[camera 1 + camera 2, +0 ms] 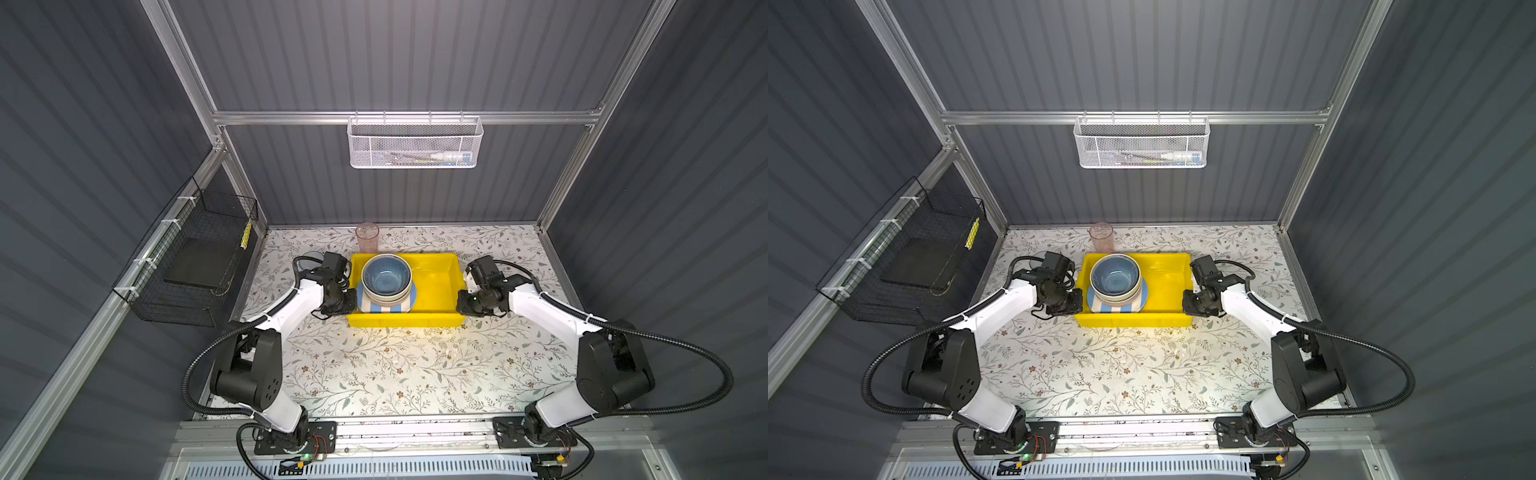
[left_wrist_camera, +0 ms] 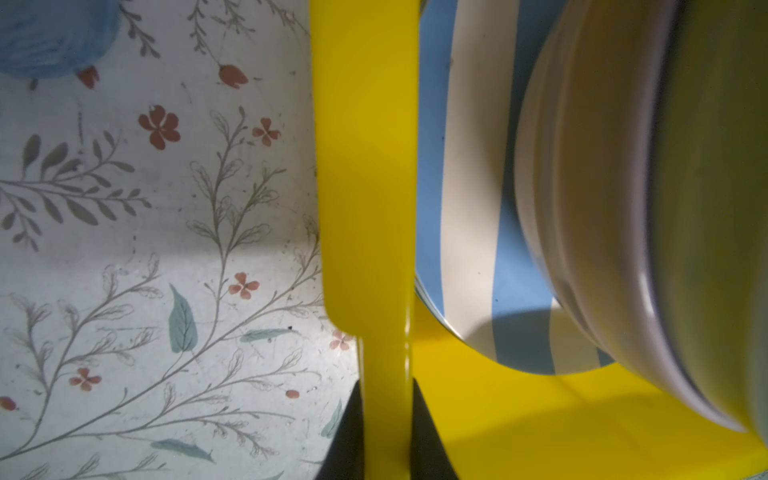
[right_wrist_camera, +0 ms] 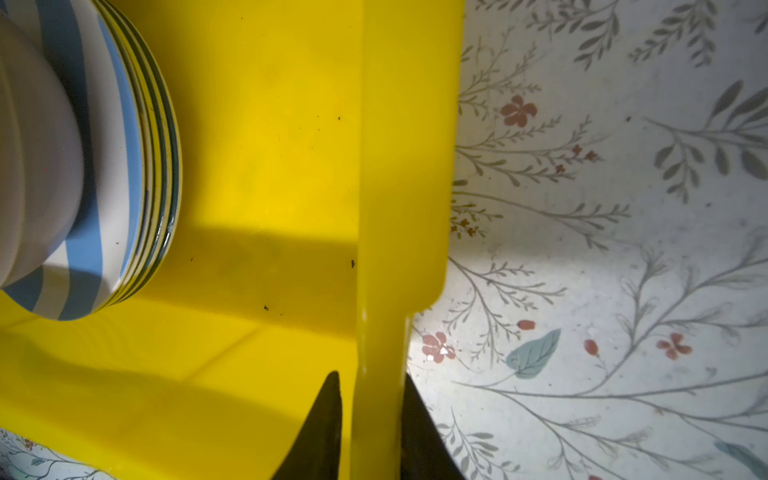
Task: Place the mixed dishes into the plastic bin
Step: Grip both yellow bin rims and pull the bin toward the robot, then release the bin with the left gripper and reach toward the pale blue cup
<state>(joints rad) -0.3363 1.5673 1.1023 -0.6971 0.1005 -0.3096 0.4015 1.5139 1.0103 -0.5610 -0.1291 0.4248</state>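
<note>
left claw point(image 2: 384, 399) is clamped on the left short wall of the bin point(image 1: 405, 320), one finger inside, one outside. it grips near the front corner, where the wide rim narrows and is thin enough to pinch. right claw point(image 3: 372, 390) straddles the opposite wall at the matching spot. outer finger is touching, inner one looks a hair off, so can't tell if it's biting.

mirrored grip reads as a two-handed move of the bin, not a dish pick.

bin sits on the tabletop point(image 1: 415, 365), centred, toward its far edge. inside, close to the left wall:
- striped plate point(image 1: 384, 308) on top of more plates
- bowls point(image 1: 386, 276) nested on it, blue one uppermost

load is off-centre, so the left side likely carries more. one cup point(image 1: 367, 237) stands upright outside, just behind the bin's far left corner, not in yet.
</note>
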